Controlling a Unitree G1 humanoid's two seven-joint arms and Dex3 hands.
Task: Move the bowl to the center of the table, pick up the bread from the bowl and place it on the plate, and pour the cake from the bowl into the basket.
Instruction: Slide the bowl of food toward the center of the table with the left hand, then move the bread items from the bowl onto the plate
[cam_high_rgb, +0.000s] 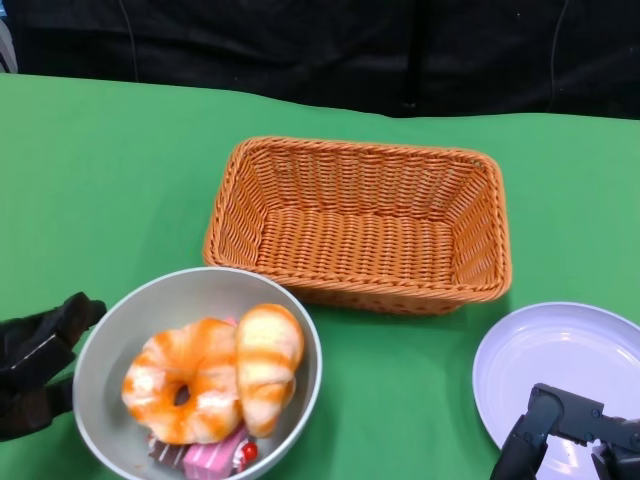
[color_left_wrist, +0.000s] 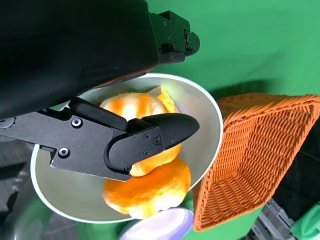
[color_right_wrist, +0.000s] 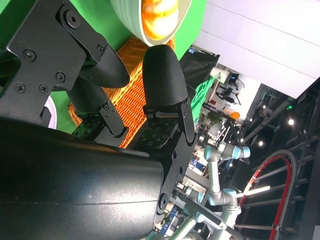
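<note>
The black left hand (cam_high_rgb: 35, 365) is moving at the far left, fingers spread, just beside the rim of the round grey bowl (cam_high_rgb: 115, 330), nothing gripped. Inside the bowl, a glazed orange ring-shaped bread (cam_high_rgb: 180, 390) and a striped orange bread roll (cam_high_rgb: 267, 362) are piled over a pink cake slice (cam_high_rgb: 215, 458). Behind, mid-table, an orange rectangular wicker basket (cam_high_rgb: 360, 225) is set. A pale lilac round plate (cam_high_rgb: 560, 360) is seen at right, with the black right hand (cam_high_rgb: 570, 440) over its near edge, fingers apart, empty.

Bright even overhead light, soft shadows, close wrist views sharp
</note>
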